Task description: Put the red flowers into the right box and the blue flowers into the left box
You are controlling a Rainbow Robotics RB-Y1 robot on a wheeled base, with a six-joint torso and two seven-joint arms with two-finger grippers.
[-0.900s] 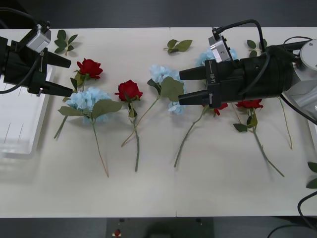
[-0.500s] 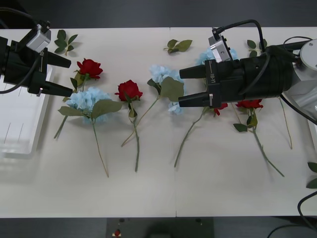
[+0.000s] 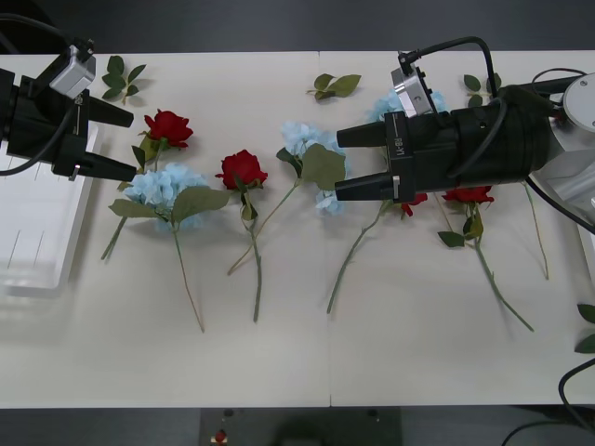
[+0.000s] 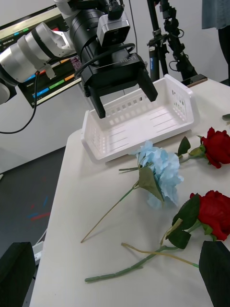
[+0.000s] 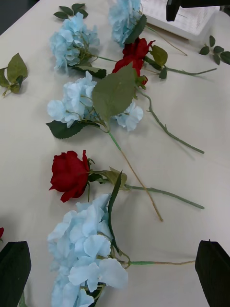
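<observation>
The right end effector (image 3: pixel 361 162) hangs with its fingers spread and empty over the bench's (image 3: pixel 372 344) middle, tips pointing at a blue flower (image 3: pixel 311 149) and above its stem. The left end effector (image 3: pixel 116 141), also parted and holding nothing, sits near the bench's left edge over the rim of the left box (image 3: pixel 37 232). Red flowers (image 3: pixel 242 169) and blue flowers (image 3: pixel 165 186) lie in a row across the bench between them, with leaf sprigs (image 3: pixel 337 85) along the far edge.

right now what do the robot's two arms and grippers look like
Both arms are silver-white, ending in bulky black cylinders with black cables looped over them. Each carries a small silver camera block at the wrist. The right gripper and left gripper have black tapered fingers; the right bears small white lettering.
</observation>
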